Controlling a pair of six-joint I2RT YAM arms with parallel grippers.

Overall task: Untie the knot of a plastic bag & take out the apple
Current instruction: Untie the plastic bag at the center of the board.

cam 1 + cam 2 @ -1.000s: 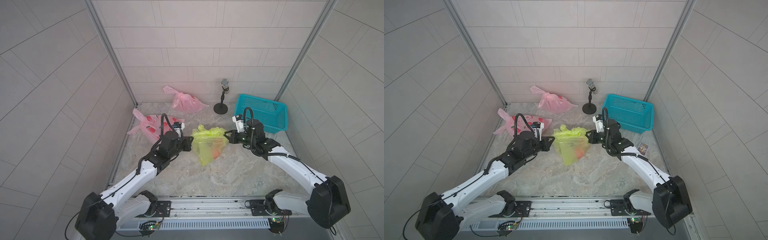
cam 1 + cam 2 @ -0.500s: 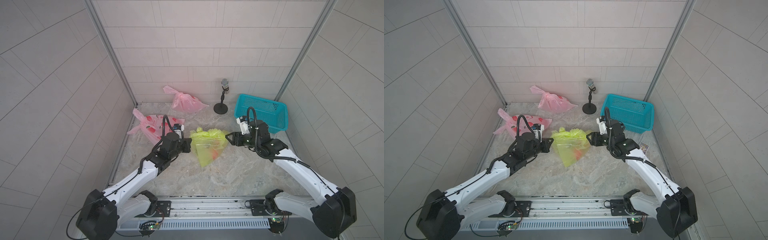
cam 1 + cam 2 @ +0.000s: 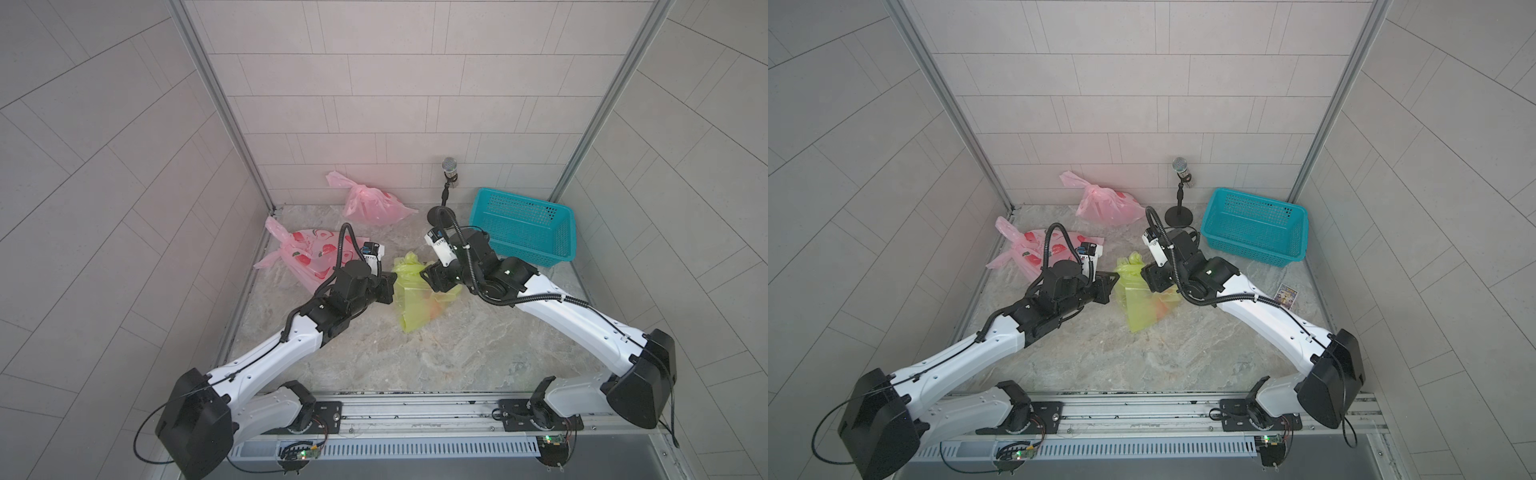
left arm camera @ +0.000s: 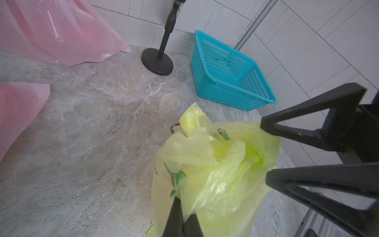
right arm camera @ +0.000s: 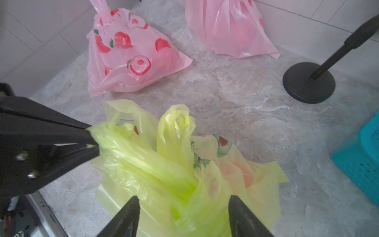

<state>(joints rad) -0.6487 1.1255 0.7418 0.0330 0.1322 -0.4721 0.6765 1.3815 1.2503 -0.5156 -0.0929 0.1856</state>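
Nearest, two white arms reach in from the front rail over the marbled table [image 3: 374, 357] and meet at the yellow-green bag [image 3: 409, 309], which lies about mid-table. The left gripper [image 3: 390, 286] has its fingers pressed together on a fold at the bag's edge, and the film is drawn taut toward it in the right wrist view. The right gripper [image 5: 184, 202] has its fingers spread, one on each side of the bag's bunched neck, with crumpled plastic filling much of the gap. One short twisted end of the bag stands up above the neck; whether a knot remains there I cannot tell. The apple [image 3: 434, 309] is inside the bag, an orange-red blur through the film on the right arm's side. A small printed card [image 3: 1286, 296] lies beside the right arm. Behind the left gripper a fruit-printed pink bag [image 3: 309, 253] sits by the side wall. Farthest back are a plain pink bag [image 3: 372, 203], a microphone stand [image 3: 446, 195] and a teal basket [image 3: 523, 226].
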